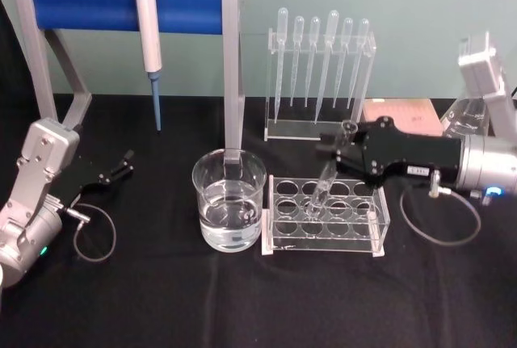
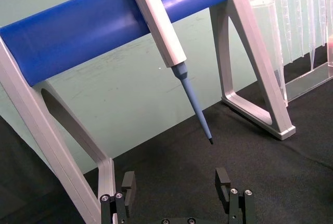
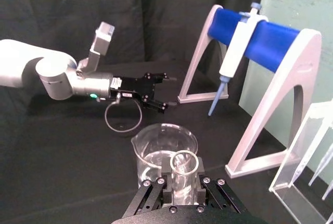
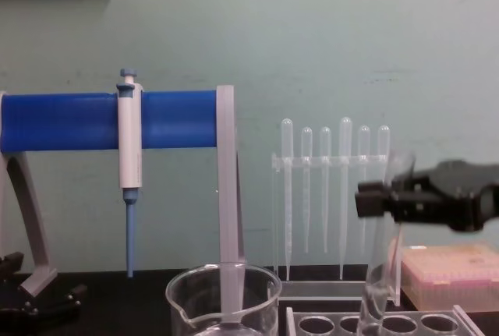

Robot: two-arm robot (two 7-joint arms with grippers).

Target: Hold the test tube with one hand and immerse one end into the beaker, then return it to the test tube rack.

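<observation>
The test tube (image 1: 325, 184) leans tilted over the clear tube rack (image 1: 323, 244), its lower end down among the rack's holes. My right gripper (image 1: 345, 148) is shut on the tube just below its flared rim. The right wrist view looks down on the open rim of the tube (image 3: 184, 163) between the fingers, with the beaker (image 3: 156, 148) just beyond. The beaker (image 1: 229, 200), part filled with clear liquid, stands left of the rack. From the chest, the tube (image 4: 380, 277) hangs slanted under the right gripper (image 4: 382, 198). My left gripper (image 1: 125, 162) rests open at the far left, also seen as left gripper (image 2: 176, 185).
A blue-barred stand (image 1: 89, 2) with a hanging pipettor (image 1: 148, 33) stands at the back left. A clear rack of plastic pipettes (image 1: 319, 65) stands behind the tube rack. A pink box (image 1: 401, 114) and a glass flask (image 1: 467, 118) sit back right.
</observation>
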